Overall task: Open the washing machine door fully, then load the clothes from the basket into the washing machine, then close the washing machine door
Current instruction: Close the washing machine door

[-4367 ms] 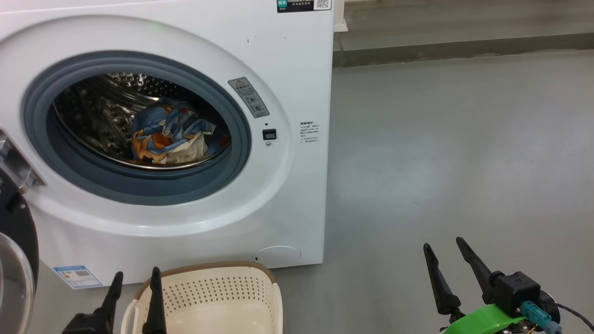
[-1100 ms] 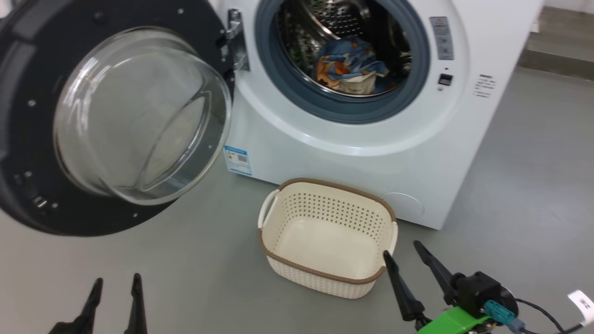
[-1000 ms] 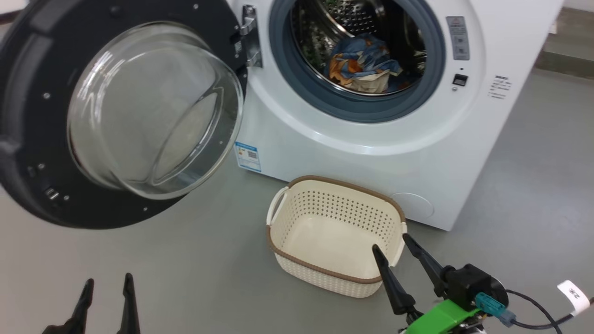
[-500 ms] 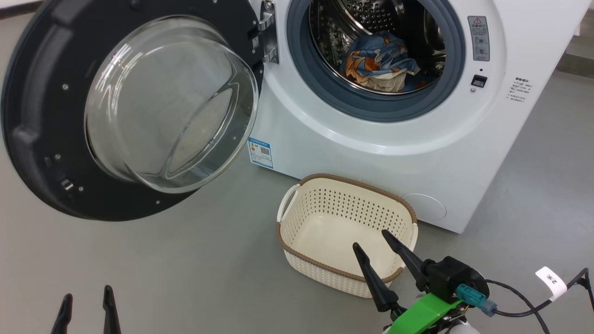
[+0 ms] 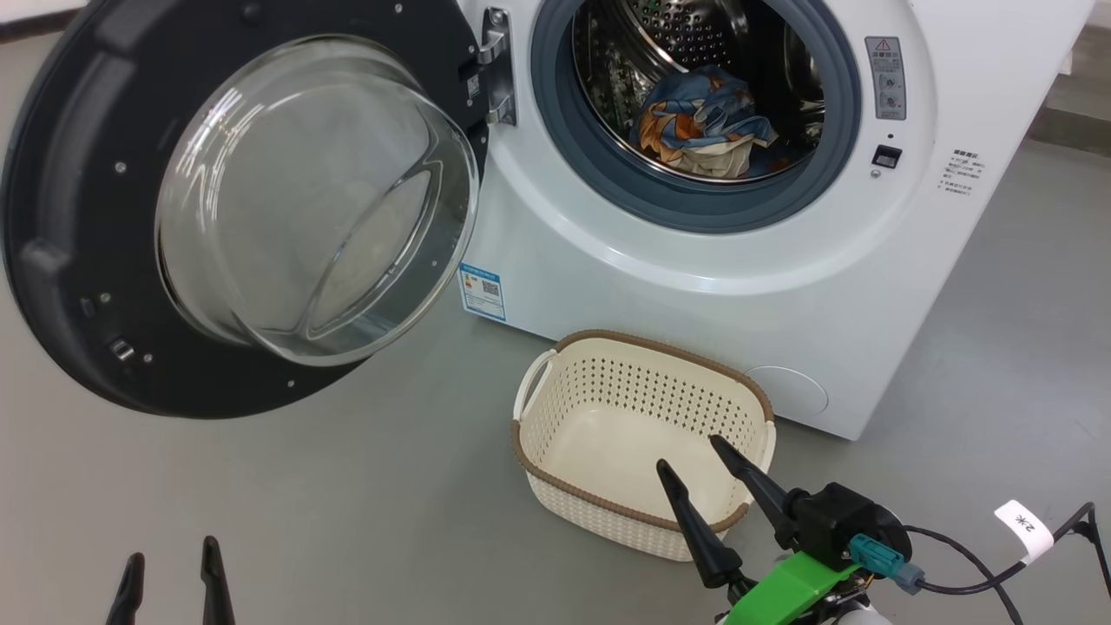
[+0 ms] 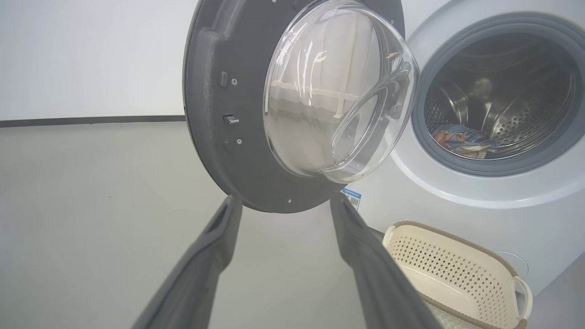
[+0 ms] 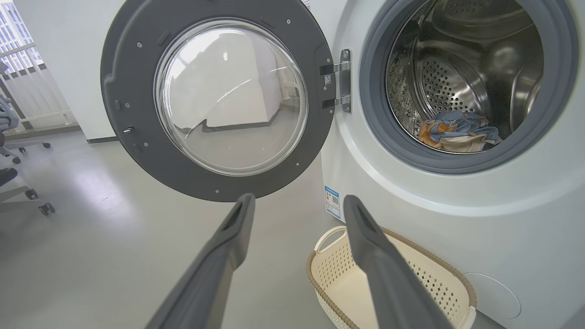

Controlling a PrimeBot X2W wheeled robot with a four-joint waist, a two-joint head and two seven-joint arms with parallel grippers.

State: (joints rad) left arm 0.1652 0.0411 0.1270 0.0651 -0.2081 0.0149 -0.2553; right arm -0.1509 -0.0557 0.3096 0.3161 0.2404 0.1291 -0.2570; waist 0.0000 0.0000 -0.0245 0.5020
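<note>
Up top, the one washing machine (image 5: 738, 304) and its swung-out door (image 5: 69, 217), upper left, are cropped by the frame; the clothes (image 5: 703, 121) in the drum (image 5: 681, 35), upper centre, form one heap, pieces uncountable. One basket (image 5: 642, 341) stands lower centre, and two tools, left tool (image 5: 171, 549) cropped at the bottom, right tool (image 5: 688, 451) overlapping the basket's rim, gape empty.

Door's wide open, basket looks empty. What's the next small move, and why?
Probably raise the left gripper toward the free edge of the washing machine door to swing it shut: the clothes lie inside the washing machine, the basket is empty, and that gripper is open.
</note>
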